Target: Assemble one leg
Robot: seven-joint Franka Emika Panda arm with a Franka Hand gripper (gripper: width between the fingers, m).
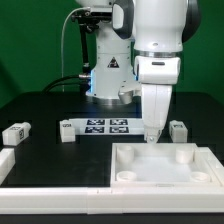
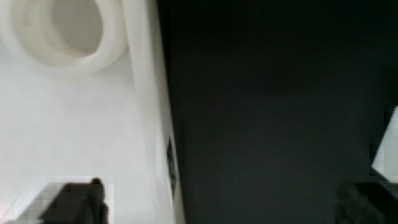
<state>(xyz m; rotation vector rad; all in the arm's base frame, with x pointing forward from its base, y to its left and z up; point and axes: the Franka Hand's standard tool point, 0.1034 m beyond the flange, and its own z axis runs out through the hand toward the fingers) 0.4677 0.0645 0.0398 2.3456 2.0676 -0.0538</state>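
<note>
Three small white legs with tags stand on the black table in the exterior view: one (image 1: 178, 129) just right of my gripper (image 1: 151, 134), one (image 1: 68, 130) by the marker board, one (image 1: 15, 132) at the far left. The gripper hangs low over the far edge of the large white square piece (image 1: 140, 178). In the wrist view the gripper (image 2: 222, 206) is open and empty. One dark finger (image 2: 71, 204) is over the white piece (image 2: 80, 120), near a round corner socket (image 2: 71, 35). A white sliver (image 2: 386, 150) at the frame edge may be the nearest leg.
The marker board (image 1: 105, 125) lies flat in front of the robot base (image 1: 108, 85). Another white part (image 1: 6, 160) sits at the exterior view's lower left edge. Black table (image 2: 267, 100) shows between the fingers.
</note>
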